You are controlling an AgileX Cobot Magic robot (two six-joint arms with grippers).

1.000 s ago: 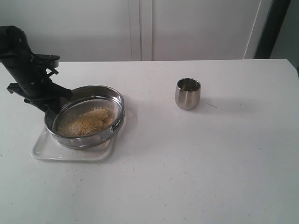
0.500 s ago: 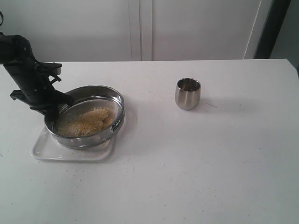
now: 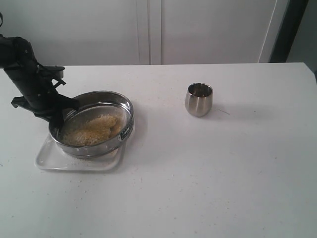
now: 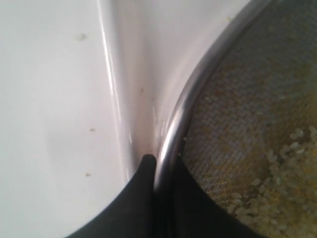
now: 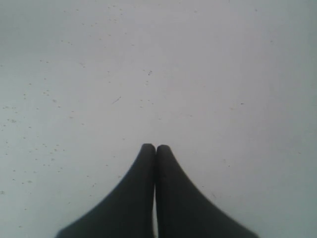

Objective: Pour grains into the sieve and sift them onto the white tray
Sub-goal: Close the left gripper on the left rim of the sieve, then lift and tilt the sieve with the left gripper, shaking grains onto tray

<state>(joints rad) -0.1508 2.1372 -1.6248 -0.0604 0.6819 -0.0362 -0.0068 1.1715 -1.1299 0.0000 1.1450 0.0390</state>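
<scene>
The grains (image 3: 94,130) are seen heaped on the mesh of the sieve (image 3: 106,147), which is set on the white tray (image 3: 48,161) at the left of the table (image 3: 223,173). The sieve's far-left wall is pinched by the left gripper (image 4: 155,163), with one finger inside the rim and one outside. The right gripper (image 5: 155,148) is closed on nothing above bare tabletop. With so narrow a hold on one edge, the sieve could be tilted or lost in shaking, and grains thrown past the tray.
</scene>
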